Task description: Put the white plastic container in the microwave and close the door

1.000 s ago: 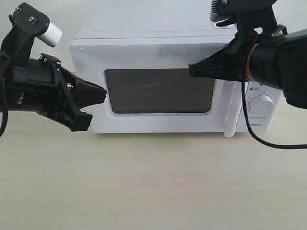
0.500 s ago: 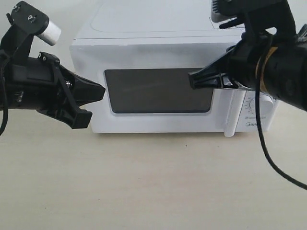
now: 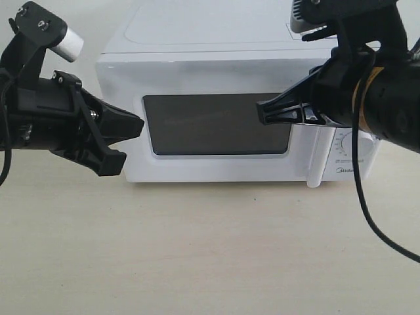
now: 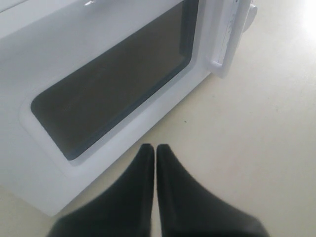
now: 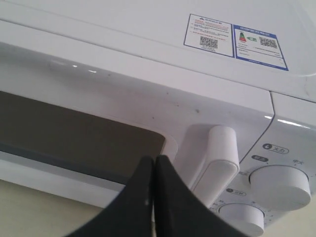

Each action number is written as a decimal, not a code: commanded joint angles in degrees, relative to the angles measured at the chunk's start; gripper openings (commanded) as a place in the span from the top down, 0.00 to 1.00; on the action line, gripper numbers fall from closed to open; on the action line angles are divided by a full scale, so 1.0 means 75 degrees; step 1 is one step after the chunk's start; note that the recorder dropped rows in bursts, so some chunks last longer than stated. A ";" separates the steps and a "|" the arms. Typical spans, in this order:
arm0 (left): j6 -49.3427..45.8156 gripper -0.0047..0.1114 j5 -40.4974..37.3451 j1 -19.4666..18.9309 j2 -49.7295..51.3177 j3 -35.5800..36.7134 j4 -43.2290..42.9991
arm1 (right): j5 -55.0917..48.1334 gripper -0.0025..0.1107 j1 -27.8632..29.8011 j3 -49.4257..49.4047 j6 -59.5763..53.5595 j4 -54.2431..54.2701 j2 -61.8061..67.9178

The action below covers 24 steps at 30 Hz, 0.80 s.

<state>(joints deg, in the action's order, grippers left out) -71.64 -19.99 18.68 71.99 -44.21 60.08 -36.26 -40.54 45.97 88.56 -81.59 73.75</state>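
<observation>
The door (image 3: 216,125) sits flush on the microwave (image 3: 197,39), container out of sight — behind the dark glass, I'd guess — left gripper (image 3: 140,125) and right gripper (image 3: 260,111) both pinched together, empty, and the right one could snag the handle (image 3: 317,157) pulling away, popping it open.

Closed gripper (image 4: 156,150), microwave (image 4: 44,59) door (image 4: 113,79) shut, handle (image 4: 224,39)

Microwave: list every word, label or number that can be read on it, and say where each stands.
"Midea": brand name low on the front of the microwave, right of the door handle.
Two stickers on its top: QR codes show, but the print is too small to read.
Marks beside the knobs: too blurred to read.
</observation>
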 commanded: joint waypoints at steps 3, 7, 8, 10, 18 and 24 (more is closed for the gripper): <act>0.0017 0.93 0.0068 0.0032 -0.0045 0.0044 0.0070 | 0.0001 0.98 -0.0020 -0.0036 -0.0007 0.0001 -0.0068; 0.0017 0.93 0.0068 0.0032 -0.0045 0.0044 0.0070 | -0.0016 0.98 -0.0020 -0.0036 -0.0007 0.0001 -0.0068; 0.0017 0.93 0.0068 0.0032 -0.0045 0.0044 0.0070 | -0.0016 0.98 -0.0020 -0.0036 -0.0007 0.0001 -0.0068; 0.0017 0.93 0.0068 0.0032 -0.0045 0.0044 0.0070 | -0.0027 0.98 -0.0020 -0.0036 -0.0007 0.0001 -0.0068; 0.0017 0.93 0.0068 0.0032 -0.0045 0.0044 0.0070 | 0.0006 0.98 0.0000 -0.0036 -0.0114 0.0013 -0.1029; 0.0017 0.93 0.0068 0.0032 -0.0045 0.0044 0.0070 | 0.0971 0.98 0.0536 -0.0066 -0.1362 0.0024 -0.2474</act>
<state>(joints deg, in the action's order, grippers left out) -71.64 -19.99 18.68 71.99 -44.21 60.08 -33.81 -39.74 45.97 83.00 -81.39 59.92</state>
